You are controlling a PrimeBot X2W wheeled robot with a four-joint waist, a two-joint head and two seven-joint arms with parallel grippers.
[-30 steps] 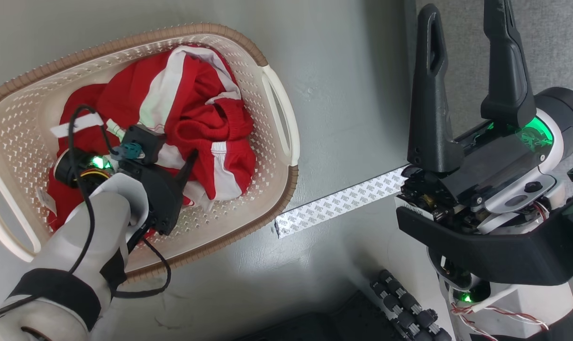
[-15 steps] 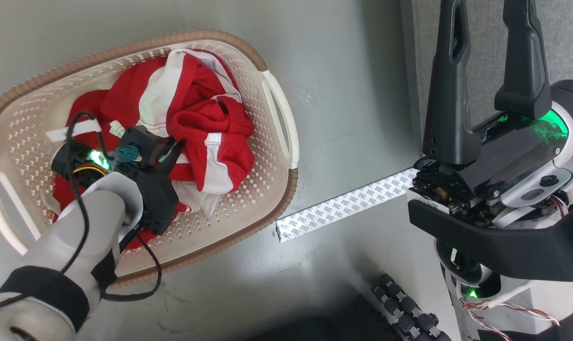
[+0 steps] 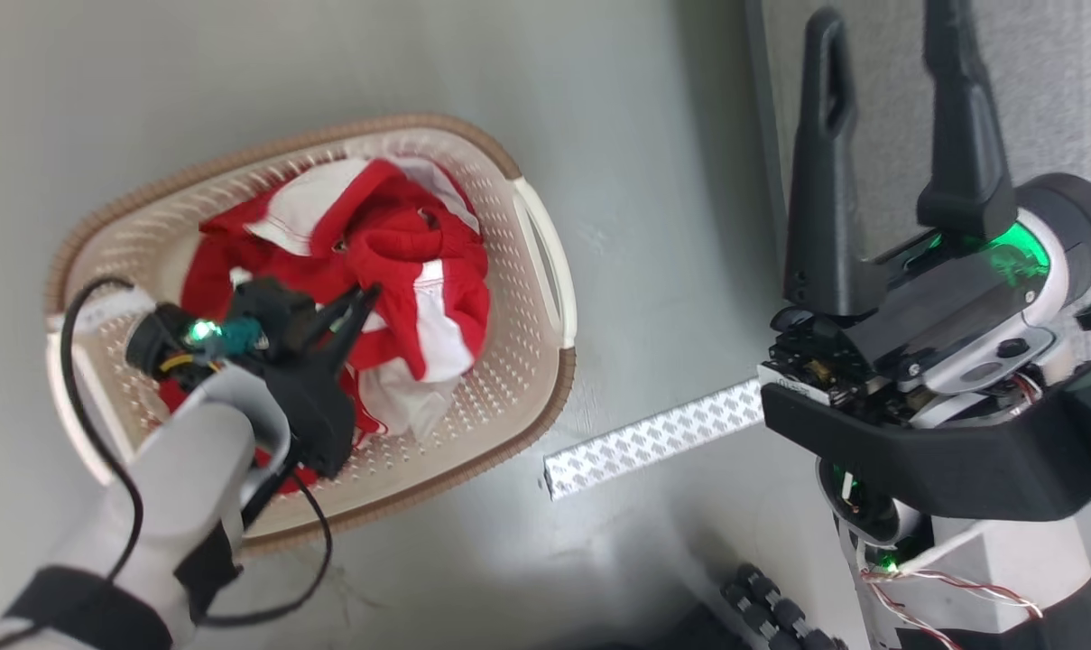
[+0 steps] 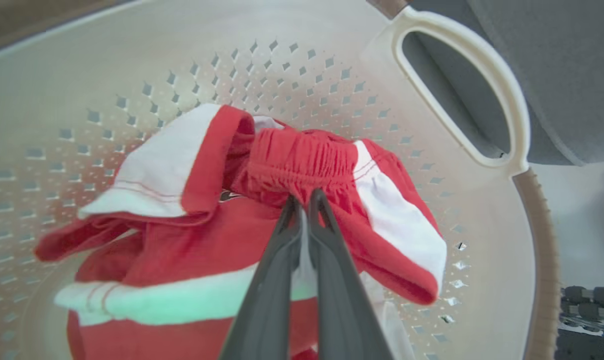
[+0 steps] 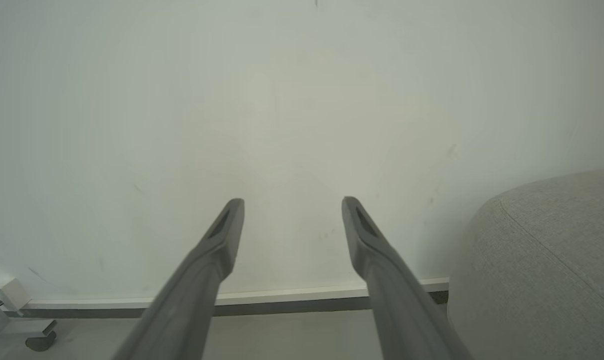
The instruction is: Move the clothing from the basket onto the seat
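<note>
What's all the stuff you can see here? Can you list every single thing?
clothing: one heap, pieces too tangled to count, red with white stripes, inside the basket
basket: one, cream with a brown rim, on the floor at the robot's left
seat: one, light grey, at the robot's right
tape strip: one, white with a pattern, stuck on the floor between the basket and the robot
floor: grey-green, under the basket
wall: pale, ahead of the right hand
left hand: one, dark fingers shut on the clothing's elastic waistband, in the basket
right hand: one, dark fingers open, holding nothing, near the seat
</note>
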